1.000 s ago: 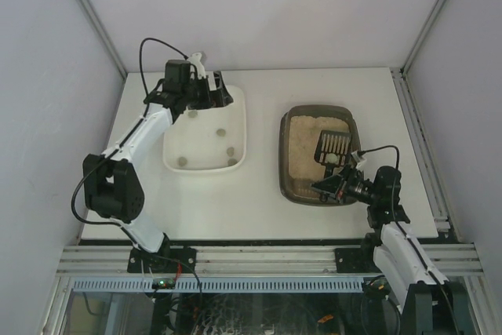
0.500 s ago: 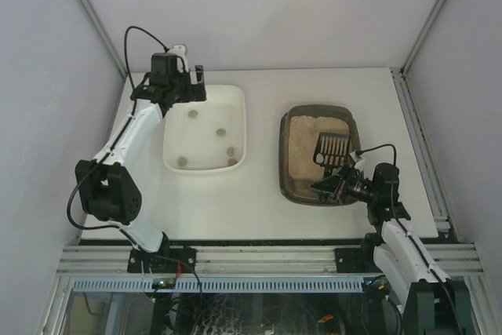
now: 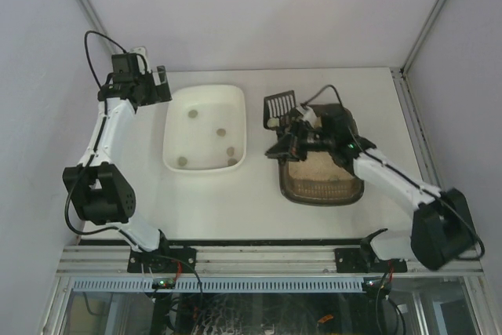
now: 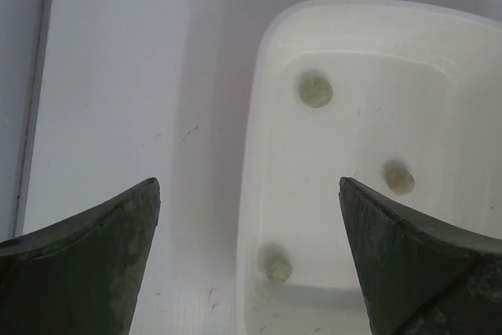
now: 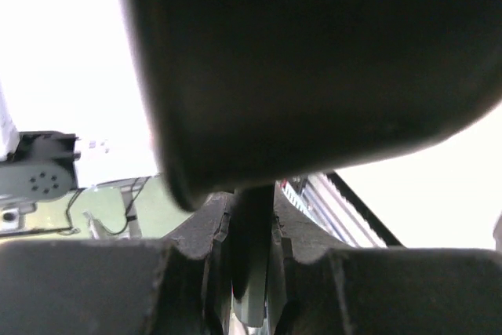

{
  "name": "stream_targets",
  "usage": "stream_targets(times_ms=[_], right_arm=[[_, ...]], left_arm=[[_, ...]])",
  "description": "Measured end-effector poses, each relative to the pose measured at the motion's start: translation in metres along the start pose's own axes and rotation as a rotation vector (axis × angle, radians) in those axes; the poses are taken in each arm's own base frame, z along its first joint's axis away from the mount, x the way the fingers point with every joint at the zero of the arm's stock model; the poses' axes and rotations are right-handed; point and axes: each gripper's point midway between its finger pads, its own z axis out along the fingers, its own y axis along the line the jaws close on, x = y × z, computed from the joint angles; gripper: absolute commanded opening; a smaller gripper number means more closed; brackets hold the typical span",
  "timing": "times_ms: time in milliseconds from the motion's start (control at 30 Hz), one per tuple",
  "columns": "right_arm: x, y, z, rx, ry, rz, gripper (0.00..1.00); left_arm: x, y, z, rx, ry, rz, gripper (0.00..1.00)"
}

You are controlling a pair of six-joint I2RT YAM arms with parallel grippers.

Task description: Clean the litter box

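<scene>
One litter box [image 3: 323, 180] sat right of centre on the table [image 3: 235, 202], I had the right gripper [image 3: 289, 132] clamped on the black scoop [image 3: 278, 105] between its far-left corner and the white tub [image 3: 235, 100] of greenish clumps [image 3: 221, 132], left gripper [image 3: 159, 84] jaws wide by the tub's far-left corner.

Litter box [image 3: 323, 198] translucent brown plastic; tub [image 3: 205, 143] glossy white plastic; scoop [image 3: 278, 105] matt black

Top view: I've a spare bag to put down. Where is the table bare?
Bare: the near strip of table between white tub, litter box and front rail; the far right corner beyond the litter box. Crowded: between tub and box, where the right hand holds the scoop.
</scene>
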Motion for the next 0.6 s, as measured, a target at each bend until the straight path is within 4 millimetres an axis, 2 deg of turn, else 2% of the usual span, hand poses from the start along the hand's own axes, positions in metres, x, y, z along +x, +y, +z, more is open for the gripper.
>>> stream_targets(times_ms=[100, 267, 333, 433, 500, 600], right_arm=[[-0.01, 0.018, 0.043, 0.089, 0.048, -0.056, 0.0], [-0.02, 0.032, 0.121, 0.274, 0.127, -0.185, 0.0], [-0.019, 0.021, 0.143, 0.377, 0.158, -0.226, 0.0], [-0.019, -0.006, 0.165, 0.561, 0.192, -0.292, 0.0], [-0.021, -0.023, 0.17, 0.675, 0.201, -0.343, 0.0], [-0.026, -0.044, 0.167, 0.839, 0.198, -0.442, 0.0]], left_arm=[[0.0, 0.016, -0.001, -0.022, 0.002, -0.027, 0.99], [0.006, 0.037, -0.006, -0.068, 0.007, -0.073, 0.99], [0.011, 0.041, -0.009, -0.089, 0.016, -0.09, 1.0], [0.02, 0.043, -0.013, -0.108, 0.031, -0.109, 0.99], [0.026, 0.045, -0.016, -0.123, 0.04, -0.122, 0.99], [0.035, 0.046, -0.021, -0.134, 0.05, -0.134, 0.99]])
